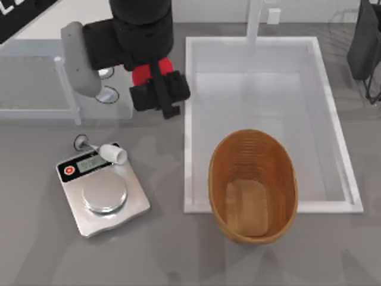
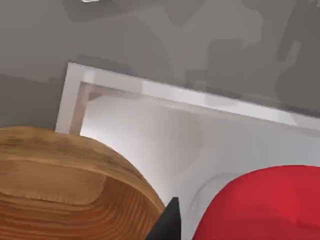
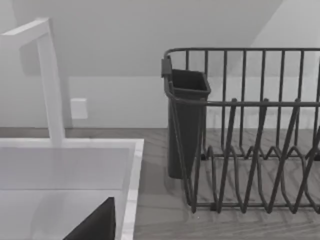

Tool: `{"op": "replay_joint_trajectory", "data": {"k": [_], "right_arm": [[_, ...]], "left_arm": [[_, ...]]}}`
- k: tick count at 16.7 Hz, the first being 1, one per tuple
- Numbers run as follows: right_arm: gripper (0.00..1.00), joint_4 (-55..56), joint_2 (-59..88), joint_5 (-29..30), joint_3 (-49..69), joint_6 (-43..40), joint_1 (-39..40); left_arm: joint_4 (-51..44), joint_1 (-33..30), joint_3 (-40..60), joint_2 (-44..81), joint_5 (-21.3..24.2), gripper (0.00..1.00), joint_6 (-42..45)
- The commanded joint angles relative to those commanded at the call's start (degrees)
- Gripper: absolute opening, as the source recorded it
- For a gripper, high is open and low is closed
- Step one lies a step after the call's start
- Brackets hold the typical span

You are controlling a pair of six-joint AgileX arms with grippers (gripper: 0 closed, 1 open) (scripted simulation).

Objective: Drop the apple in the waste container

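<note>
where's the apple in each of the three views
Top view: the apple sits under the left claw, just left of the white sink, near the table's back.
Left wrist view: it is the big red shape close to the camera, beside the waste container.
Right wrist view: not in it.
Shared landmark: the white sink's rim.

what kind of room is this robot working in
Probably a kitchen counter, rendered in simulation: a white sink basin with a faucet, a wire dish rack, and a kitchen scale.
</note>
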Motion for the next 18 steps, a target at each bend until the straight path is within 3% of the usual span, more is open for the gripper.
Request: {"op": "replay_joint_trajectory", "data": {"k": [6,10,14,18], "right_arm": [[1.00,0.0,0.0,0.0,0.0,0.0,0.0],[1.00,0.0,0.0,0.0,0.0,0.0,0.0],[1.00,0.0,0.0,0.0,0.0,0.0,0.0],[1.00,0.0,0.0,0.0,0.0,0.0,0.0]], "left_arm": [[-4.5,-9.9,16.0,9.5,-0.3,0.00,-46.5],[-8.6,-13.4,24.0,16.9,1.9,0.00,-69.7],[-12.5,-14.7,28.9,23.3,5.1,0.00,-83.8],[-14.4,-14.9,30.9,26.6,7.1,0.00,-89.0]]}}
